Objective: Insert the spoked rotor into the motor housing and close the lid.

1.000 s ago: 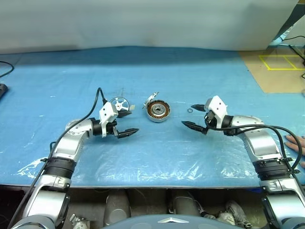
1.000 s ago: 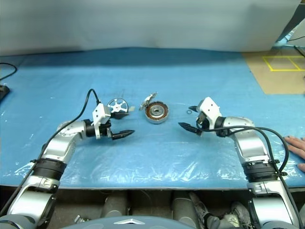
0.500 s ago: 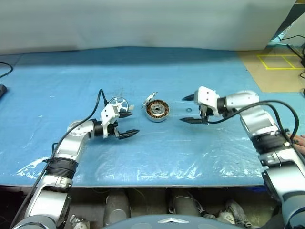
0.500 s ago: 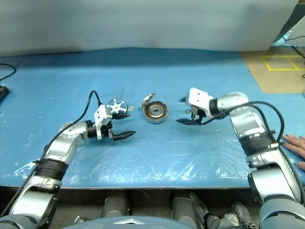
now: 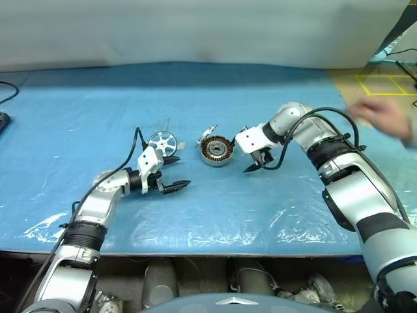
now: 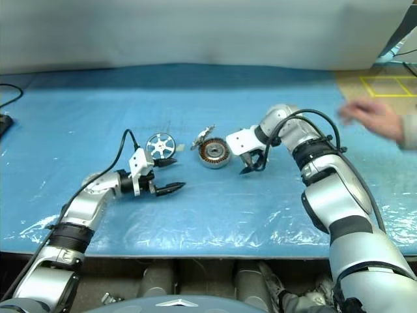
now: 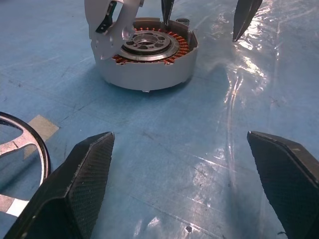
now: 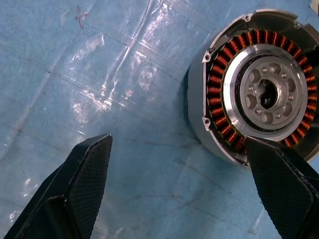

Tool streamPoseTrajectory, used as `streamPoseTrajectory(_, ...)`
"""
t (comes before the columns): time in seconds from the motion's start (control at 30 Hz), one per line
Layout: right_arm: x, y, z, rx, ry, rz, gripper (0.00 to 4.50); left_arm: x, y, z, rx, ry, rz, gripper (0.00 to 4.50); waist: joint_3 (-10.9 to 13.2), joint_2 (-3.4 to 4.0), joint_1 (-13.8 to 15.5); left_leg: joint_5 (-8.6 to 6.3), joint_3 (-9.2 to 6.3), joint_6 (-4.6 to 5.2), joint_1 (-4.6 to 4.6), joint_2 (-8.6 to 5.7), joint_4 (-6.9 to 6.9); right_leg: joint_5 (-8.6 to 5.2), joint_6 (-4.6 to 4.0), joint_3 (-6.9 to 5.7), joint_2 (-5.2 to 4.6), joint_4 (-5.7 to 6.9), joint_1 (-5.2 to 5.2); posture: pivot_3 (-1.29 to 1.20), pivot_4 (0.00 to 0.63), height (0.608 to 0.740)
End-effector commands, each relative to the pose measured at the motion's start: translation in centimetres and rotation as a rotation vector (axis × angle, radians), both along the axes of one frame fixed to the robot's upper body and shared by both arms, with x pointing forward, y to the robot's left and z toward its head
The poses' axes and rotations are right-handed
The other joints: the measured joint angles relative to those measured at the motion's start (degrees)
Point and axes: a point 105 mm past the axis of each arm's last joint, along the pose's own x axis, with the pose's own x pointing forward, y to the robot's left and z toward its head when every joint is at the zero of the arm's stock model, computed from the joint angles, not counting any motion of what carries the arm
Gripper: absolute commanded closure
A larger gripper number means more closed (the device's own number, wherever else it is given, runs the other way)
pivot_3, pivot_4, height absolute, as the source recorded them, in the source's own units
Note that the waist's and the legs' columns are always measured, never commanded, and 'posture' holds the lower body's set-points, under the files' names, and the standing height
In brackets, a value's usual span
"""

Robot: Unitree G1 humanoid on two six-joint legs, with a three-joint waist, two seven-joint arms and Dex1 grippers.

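Observation:
The spoked rotor [image 5: 162,141] lies flat on the blue sheet, left of the motor housing [image 5: 215,150]. The housing shows its copper winding ring and silver centre [image 8: 264,94]. Its small silver lid [image 7: 112,25] stands tilted up at the housing's left rim. My left gripper [image 5: 177,173] is open and empty, low over the sheet just in front of the rotor and pointing toward the housing. My right gripper [image 5: 251,156] is open and empty and points steeply down at the housing's right side. One of its fingers [image 8: 284,189] is over the rim and the other is over bare sheet.
A blue plastic-covered sheet [image 5: 215,215] covers the table. A person's blurred hand [image 5: 381,116] hovers at the far right. A brown area of the table top with yellow tape [image 5: 381,85] lies beyond the sheet's right edge. A black cable [image 5: 5,94] runs at the far left.
My right arm swung left to the housing's right side and turned its gripper from level to pointing down. The person's hand lifted off the table edge and moved farther back. The left gripper stayed put.

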Motion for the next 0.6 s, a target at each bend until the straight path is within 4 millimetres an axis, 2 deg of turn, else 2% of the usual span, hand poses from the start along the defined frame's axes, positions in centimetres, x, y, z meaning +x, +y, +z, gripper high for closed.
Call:
streamPoseTrajectory(0.03, 0.8, 0.9, 1.8, 0.005, -0.081, 0.036, 0.04, -0.2, -0.3, 0.8, -0.008, -0.033, -0.007, 0.0, 0.0, 0.0, -0.02, -0.01, 0.0, 0.01, 0.0, 0.01, 0.03, 0.0, 0.0, 0.0, 0.0, 0.03, 0.0, 0.0, 0.15, 0.74)
streamPoseTrajectory(0.3, 1.4, 2.2, 2.7, 0.025, -0.127, 0.05, 0.04, -0.2, 0.1, 0.3, -0.005, -0.021, 0.004, 0.0, 0.03, -0.01, -0.05, -0.13, 0.0, 0.18, 0.02, 0.03, 0.25, -0.05, -0.09, 0.06, 0.0, 0.47, -0.15, 0.0, 0.15, 0.74)
streamPoseTrajectory(0.6, 1.9, 2.1, 2.9, 0.039, -0.15, 0.023, 0.04, -0.2, 0.5, -0.5, 0.001, -0.016, 0.012, 0.0, 0.04, 0.0, -0.08, -0.13, 0.01, 0.18, -0.04, 0.03, 0.29, -0.1, -0.17, 0.1, 0.0, 0.66, -0.31, 0.0, 0.15, 0.74)
